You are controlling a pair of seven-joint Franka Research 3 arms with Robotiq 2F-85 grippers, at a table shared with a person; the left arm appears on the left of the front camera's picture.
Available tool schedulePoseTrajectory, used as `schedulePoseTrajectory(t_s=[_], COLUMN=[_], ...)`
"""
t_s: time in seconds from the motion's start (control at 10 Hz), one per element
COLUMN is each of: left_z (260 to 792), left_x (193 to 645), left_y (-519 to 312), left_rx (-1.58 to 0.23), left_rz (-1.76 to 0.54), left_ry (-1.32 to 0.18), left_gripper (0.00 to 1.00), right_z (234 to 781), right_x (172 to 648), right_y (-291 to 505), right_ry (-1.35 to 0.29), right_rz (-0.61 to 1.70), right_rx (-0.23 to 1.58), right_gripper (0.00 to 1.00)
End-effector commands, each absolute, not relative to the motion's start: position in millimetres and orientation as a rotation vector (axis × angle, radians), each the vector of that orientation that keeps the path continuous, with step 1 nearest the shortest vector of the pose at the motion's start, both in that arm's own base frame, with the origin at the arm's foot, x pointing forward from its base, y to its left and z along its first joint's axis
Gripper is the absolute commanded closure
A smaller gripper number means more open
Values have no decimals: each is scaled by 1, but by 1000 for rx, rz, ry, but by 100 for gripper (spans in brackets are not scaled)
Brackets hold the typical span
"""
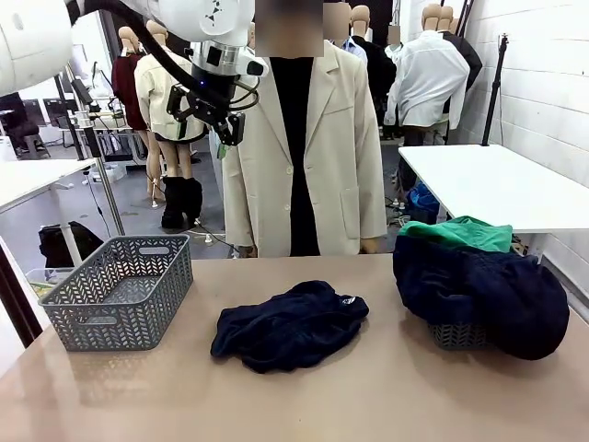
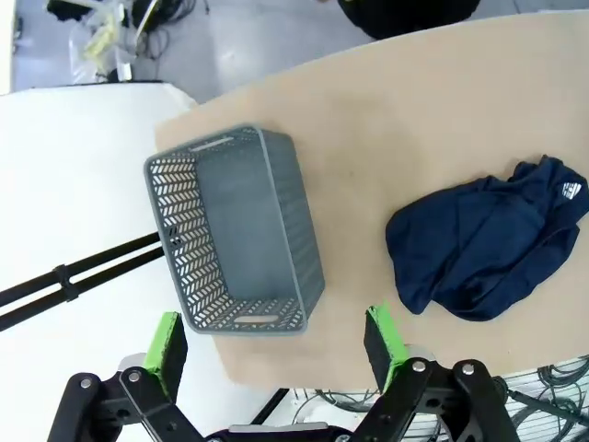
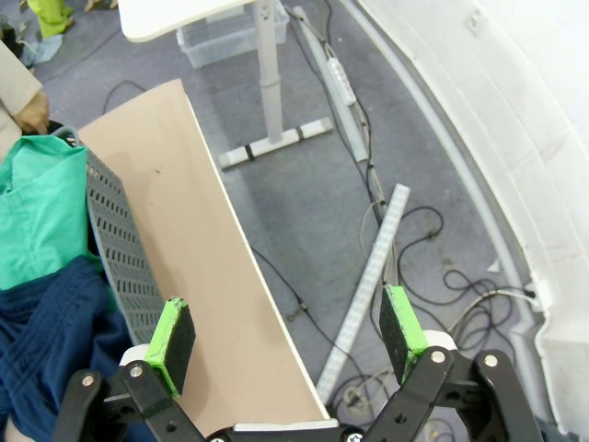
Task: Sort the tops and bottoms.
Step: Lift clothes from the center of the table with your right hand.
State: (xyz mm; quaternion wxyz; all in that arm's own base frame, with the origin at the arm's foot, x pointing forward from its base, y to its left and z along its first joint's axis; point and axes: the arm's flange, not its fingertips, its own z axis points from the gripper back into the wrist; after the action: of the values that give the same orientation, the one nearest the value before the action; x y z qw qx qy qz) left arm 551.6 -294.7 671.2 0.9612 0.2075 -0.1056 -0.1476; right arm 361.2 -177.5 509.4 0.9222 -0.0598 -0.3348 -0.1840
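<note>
On the worktop [image 1: 386, 396], sorting is barely started as far as I can judge: one garment out, nothing binned on the left.
Dark navy garment [image 1: 290, 324] with a small white logo lies crumpled mid-worktop, between the two baskets, touching neither. Left grey basket [image 1: 120, 293] looks empty in the left wrist view. Right basket [image 1: 457, 336] is heaped: a dark navy garment [image 1: 483, 290] draped over its rim, a bright green one [image 1: 460, 233] on top at the back. My left tool [image 1: 218, 115] hangs high above the left basket side, released, nothing between the pads. My right tool [image 3: 287, 336] is off the worktop's right edge, over the floor, also released and empty. Left to do: the loose navy piece and probably the pile.
</note>
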Motion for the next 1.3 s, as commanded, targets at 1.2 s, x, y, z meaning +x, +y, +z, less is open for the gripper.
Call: schedulePoseTrajectory(t_s=[1.2], left_z=[590], left_x=[499], left_y=[12], left_rx=[134], left_rz=[136], left_ry=[-145], left_gripper=[0], right_z=[507], right_x=[362], right_y=[-176], right_ry=[-686], right_rz=[-391], right_rx=[-114], right_gripper=[0])
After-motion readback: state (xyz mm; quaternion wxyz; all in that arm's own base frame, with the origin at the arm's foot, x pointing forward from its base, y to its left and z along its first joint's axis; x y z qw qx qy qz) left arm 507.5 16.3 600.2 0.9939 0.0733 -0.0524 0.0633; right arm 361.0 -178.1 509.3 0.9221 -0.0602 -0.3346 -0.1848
